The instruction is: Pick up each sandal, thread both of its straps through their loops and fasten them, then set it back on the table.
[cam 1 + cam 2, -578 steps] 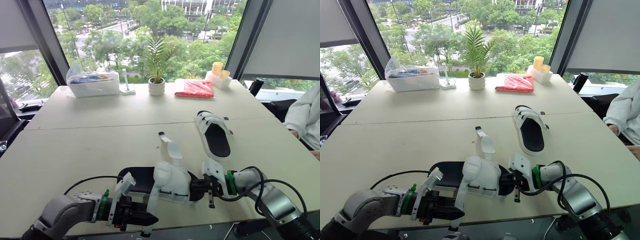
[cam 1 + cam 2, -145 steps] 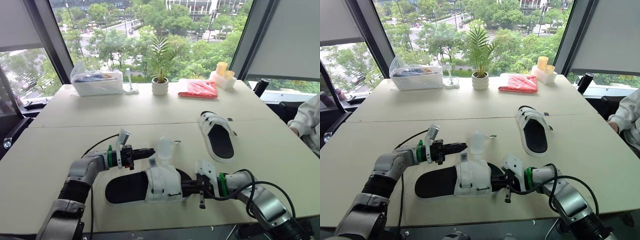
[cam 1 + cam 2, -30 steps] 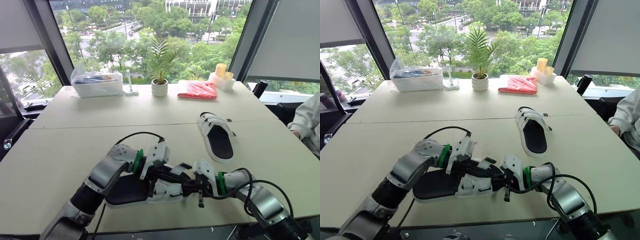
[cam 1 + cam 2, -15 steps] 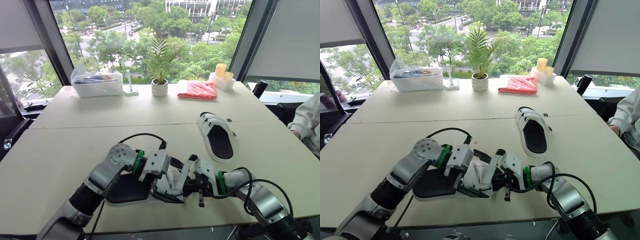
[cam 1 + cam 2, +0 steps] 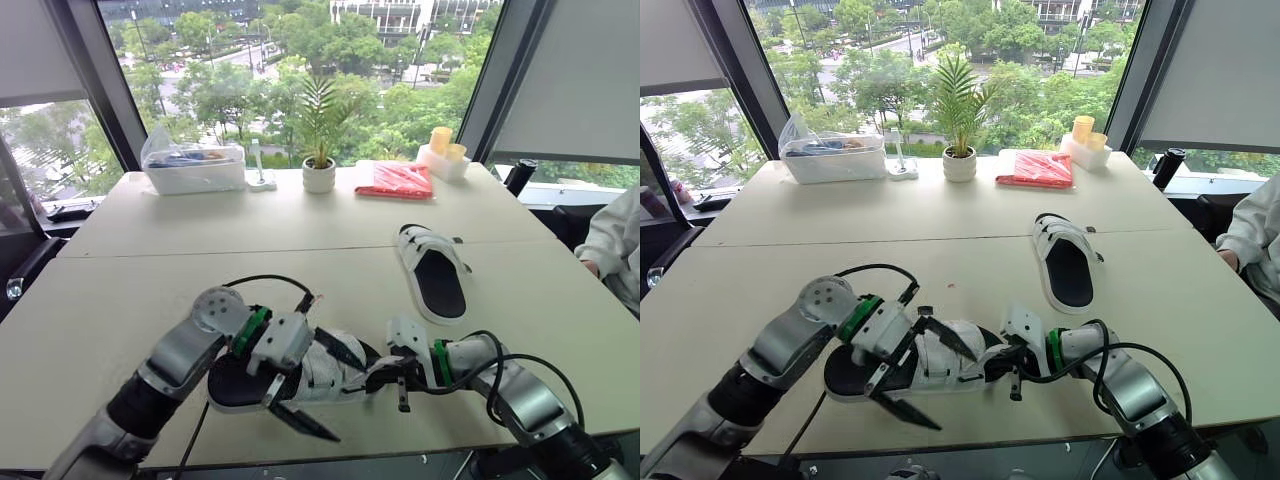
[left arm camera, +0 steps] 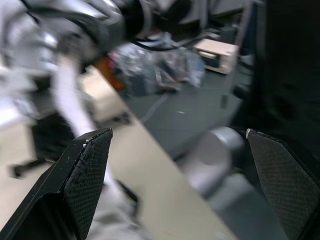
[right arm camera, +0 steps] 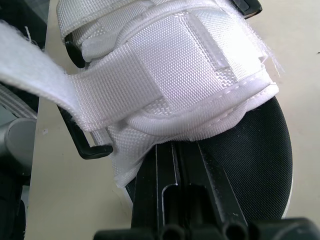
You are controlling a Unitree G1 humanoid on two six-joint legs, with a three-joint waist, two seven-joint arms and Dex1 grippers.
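Note:
A white-strapped sandal with a black sole (image 5: 330, 378) lies near the front edge of the table (image 5: 120, 300). My right gripper (image 5: 395, 372) is shut on its toe end; in the right wrist view the fingers (image 7: 165, 200) reach over the black sole to the edge of the white upper (image 7: 175, 65). A loose strap end (image 7: 40, 75) sticks out sideways there. My left gripper (image 5: 348, 400) stands wide open just in front of the sandal, nothing between its fingertips (image 6: 90, 165). The second sandal (image 5: 435, 270) lies flat farther back on the right.
At the far edge stand a potted plant (image 5: 318, 172), a clear plastic box (image 5: 195, 168), a red packet (image 5: 392, 178) and a white holder with yellow cups (image 5: 440, 155). A person's sleeve (image 5: 618, 240) shows at the right. The table's front edge lies right under my grippers.
My left gripper has let go of the strap, opened wide and drawn back toward the front edge. The strap stood up half a second ago and has dropped. The right gripper has kept still.

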